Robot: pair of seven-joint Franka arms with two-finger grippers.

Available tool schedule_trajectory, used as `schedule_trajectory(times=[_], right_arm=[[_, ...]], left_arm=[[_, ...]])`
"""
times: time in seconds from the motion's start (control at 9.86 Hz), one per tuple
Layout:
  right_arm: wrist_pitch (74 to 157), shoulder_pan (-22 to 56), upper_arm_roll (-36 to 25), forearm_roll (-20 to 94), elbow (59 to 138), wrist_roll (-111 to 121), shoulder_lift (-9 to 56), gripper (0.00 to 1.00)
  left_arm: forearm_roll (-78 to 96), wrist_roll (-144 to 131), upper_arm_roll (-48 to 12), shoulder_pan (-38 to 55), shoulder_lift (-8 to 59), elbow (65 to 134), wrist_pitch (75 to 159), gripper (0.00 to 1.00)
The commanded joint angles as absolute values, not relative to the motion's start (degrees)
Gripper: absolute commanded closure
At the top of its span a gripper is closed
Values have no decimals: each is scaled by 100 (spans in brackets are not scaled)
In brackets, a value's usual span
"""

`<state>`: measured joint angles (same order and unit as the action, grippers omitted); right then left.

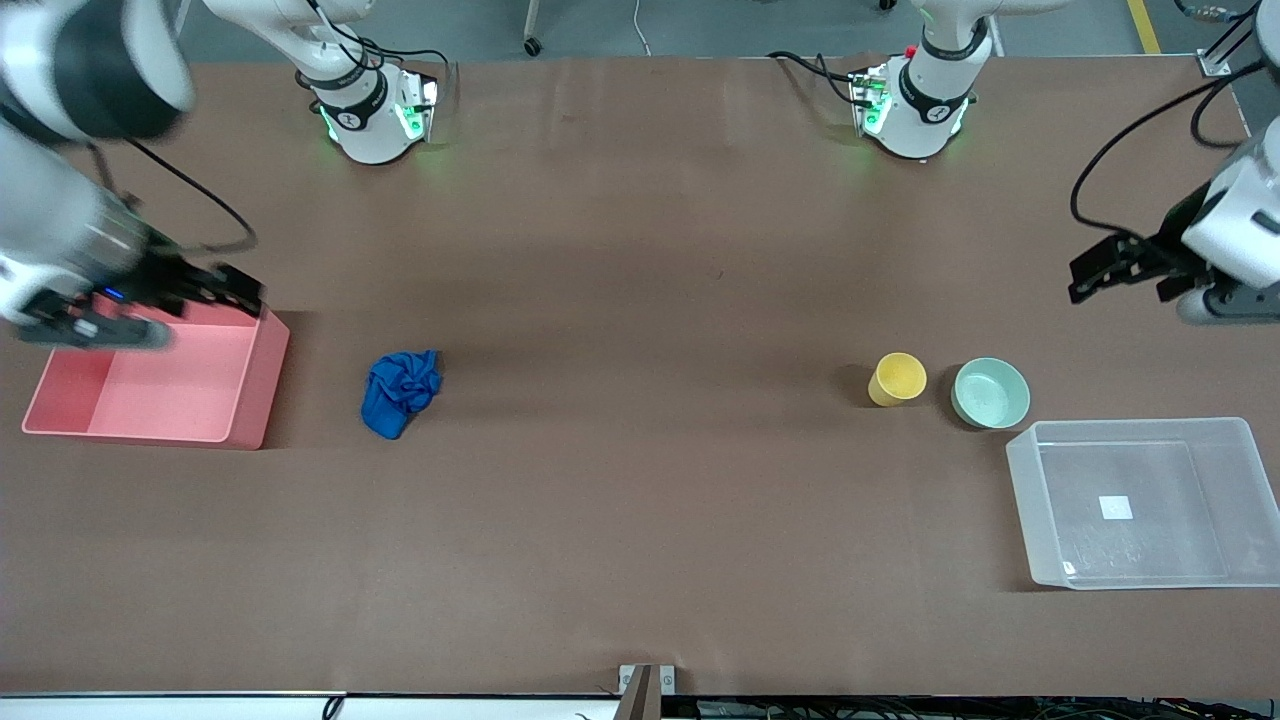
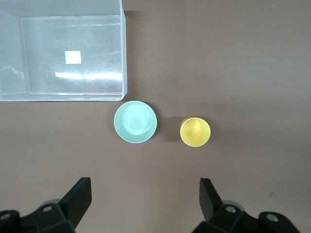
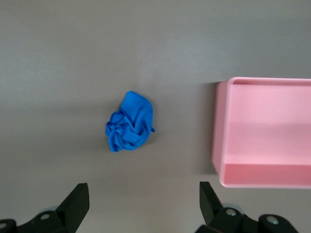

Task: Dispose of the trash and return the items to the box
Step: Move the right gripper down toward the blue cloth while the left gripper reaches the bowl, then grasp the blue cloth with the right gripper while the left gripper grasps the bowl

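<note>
While nothing is yet grasped, the front view shows the wad lying on the table beside the pink bin, toward the right arm's end, with the right gripper hanging over that bin's rim, fingers apart and empty. Toward the left arm's end the cup and the bowl stand just beside each other, not touching, and the box lies nearer the camera than both, empty but for its white label; the left gripper hangs over bare table close to the bowl, fingers spread. From the left wrist view, the cup and bowl sit ahead of the spread fingers, the bowl just off the box's corner; I judge the cup the easier first pick, taken by one wall over its rim, then lowered well inside the box so it does not tip. From the right wrist view, the wad lies ahead of wide-set fingers, apart from the bin; the gripper should centre over the wad's bulk, come straight down, and close low enough to gather folds, not a loose edge.
</note>
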<state>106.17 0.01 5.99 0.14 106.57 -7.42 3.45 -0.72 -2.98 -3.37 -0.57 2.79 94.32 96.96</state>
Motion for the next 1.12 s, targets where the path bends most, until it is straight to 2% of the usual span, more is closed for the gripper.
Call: schedule_trajectory(times=[0.0,0.2,0.61,0.71,0.81,0.91,1.01], right_arm=[[11814,17,659,-26,11544,-914,745,0],[13125,114,659,-26,12215,-932,1175,0],[14157,386,659,-26,12409,-1292,2011,1],[14281,378,659,-35,12436,-1292,2178,10],[14387,448,659,-35,12489,-1292,2275,23],[14518,518,659,-35,12568,-1292,2285,44],[14694,510,659,-35,12699,-1292,2303,71]], left_arm=[[8,147,-352,-359,342,10324,10438,2],[237,552,-352,-649,483,10948,11229,2],[237,633,-352,-826,1089,11591,12442,3],[229,633,-352,-835,1203,11793,12793,3],[229,633,-343,-835,1317,11969,13075,3],[220,633,-343,-861,1423,12119,13330,3],[220,642,-343,-966,1580,12225,13594,3]])
